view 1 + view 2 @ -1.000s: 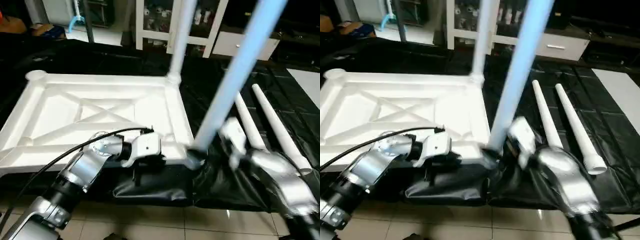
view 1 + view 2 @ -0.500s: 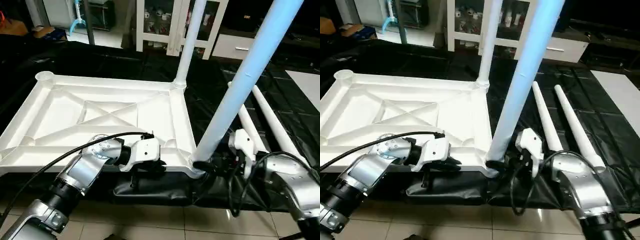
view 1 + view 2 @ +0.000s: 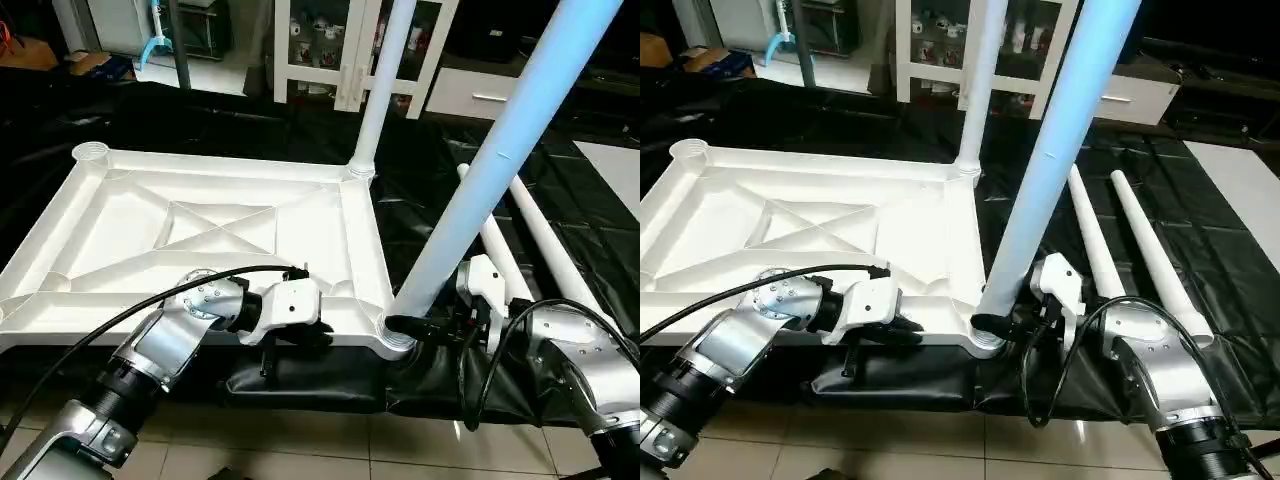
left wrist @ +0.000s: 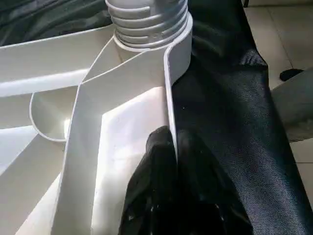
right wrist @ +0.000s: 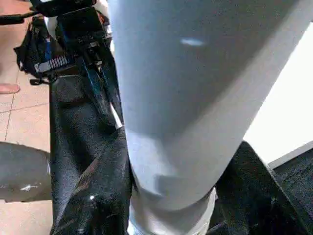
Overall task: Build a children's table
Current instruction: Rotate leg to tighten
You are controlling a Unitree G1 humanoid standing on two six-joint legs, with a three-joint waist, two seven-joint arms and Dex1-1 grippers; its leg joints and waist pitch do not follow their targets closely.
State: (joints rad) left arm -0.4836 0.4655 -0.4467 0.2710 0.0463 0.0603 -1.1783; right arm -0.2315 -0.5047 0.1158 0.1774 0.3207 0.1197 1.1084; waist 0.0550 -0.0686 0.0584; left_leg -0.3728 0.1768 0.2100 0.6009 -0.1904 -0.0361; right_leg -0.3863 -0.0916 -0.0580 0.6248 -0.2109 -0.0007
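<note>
Left tool [image 4: 171, 147] pinched on tabletop [image 3: 200, 215] rim; right tool [image 3: 1025, 322] apparently clasping upright leg [image 3: 1040, 190].

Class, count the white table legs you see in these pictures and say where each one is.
4: one leg stands in the far corner socket, one in the near corner socket, and two lie on the black sheet.

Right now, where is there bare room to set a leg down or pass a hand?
Free: the black mat beyond the tabletop's far rim, and the strip between that top and the two loose legs. Crowded: the near corner, where the right gripper closes around the near standing leg and the left gripper pinches the near rim.
</note>
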